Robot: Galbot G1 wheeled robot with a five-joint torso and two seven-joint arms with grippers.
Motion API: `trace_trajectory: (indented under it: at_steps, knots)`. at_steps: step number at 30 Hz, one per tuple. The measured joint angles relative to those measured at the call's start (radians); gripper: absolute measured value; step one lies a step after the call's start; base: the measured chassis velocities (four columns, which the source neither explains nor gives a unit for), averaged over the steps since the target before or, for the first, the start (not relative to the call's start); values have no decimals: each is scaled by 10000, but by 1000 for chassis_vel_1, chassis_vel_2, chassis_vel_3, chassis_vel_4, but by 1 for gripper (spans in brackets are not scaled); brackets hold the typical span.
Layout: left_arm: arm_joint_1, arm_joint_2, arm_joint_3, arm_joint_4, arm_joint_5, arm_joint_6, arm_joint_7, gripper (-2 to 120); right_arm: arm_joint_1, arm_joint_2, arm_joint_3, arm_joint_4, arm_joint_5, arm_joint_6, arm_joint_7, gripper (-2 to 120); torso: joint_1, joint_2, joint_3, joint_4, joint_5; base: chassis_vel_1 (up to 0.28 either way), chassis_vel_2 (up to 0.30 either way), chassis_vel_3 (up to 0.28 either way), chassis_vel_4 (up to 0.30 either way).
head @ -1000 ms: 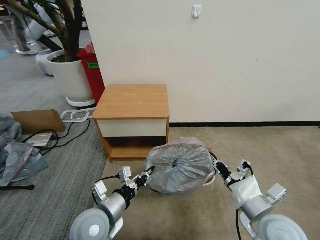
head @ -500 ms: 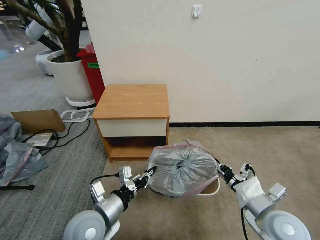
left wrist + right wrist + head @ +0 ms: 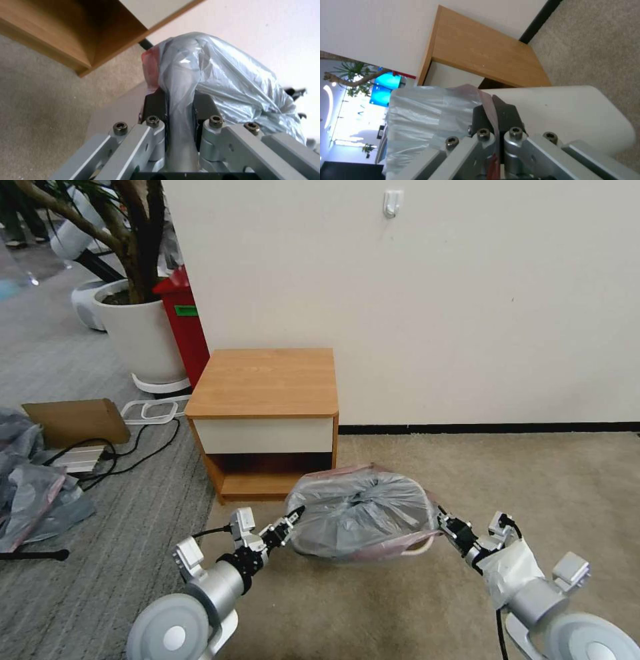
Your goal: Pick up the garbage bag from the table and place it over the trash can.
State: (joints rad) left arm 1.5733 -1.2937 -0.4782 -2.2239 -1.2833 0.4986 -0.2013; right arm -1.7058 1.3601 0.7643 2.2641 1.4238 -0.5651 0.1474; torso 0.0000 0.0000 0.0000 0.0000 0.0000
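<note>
— Where's the garbage bag [image 3: 360, 510] now?

— Off the table [image 3: 267, 380], on the carpet just in front of it, stretched across the trash can [image 3: 417, 548]. The left pincer [image 3: 291, 517] is clenched on one side of its rim, the right pincer [image 3: 445, 523] on the pinkish-red edge opposite.

— How to finish it well?

— Keep the mouth taut, lower both sides evenly — the right rim looks uncovered.

Both hands are at the trash can's rim height, left hand [image 3: 291, 517] and right hand [image 3: 445, 525] each pinching a side of the garbage bag [image 3: 360, 510], stretched over the trash can [image 3: 415, 549] just beside the worktop [image 3: 267, 380].
</note>
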Motion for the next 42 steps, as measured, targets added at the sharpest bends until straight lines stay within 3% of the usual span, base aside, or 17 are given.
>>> trace_trajectory:
  at_steps: [6, 14, 31, 38, 42]
  knots:
    - [-101, -5, -91, 50, -456, -48, -166, 10, -112, 157, -131, 130, -226, 114, -125, 0, 0, 0, 0, 0, -1, 0, 0, 0, 0]
    - [-183, 31, 45, -40, -1072, -32, -293, 10, 243, 565, -1051, -778, -2098, 1248, -1474, 0, 0, 0, 0, 0, -1, 0, 0, 0, 0]
    - [-241, 169, 40, -508, -1705, 55, -412, 11, 940, 641, -1509, -2762, -3840, 2098, -1813, 0, 0, 0, 0, 0, 0, 0, 0, 0, 0]
    - [-200, 176, -87, -601, -1763, 179, -532, 11, 812, 593, -1499, -2558, -4105, 2223, -1792, 0, 0, 0, 0, 1, 0, 0, 0, 0, 0]
    - [-163, 176, -73, -473, -1082, 181, -487, 11, 536, 509, -1436, -2047, -4167, 2335, -1804, 14, 0, 0, 1, 0, 0, 0, 0, 0, 0]
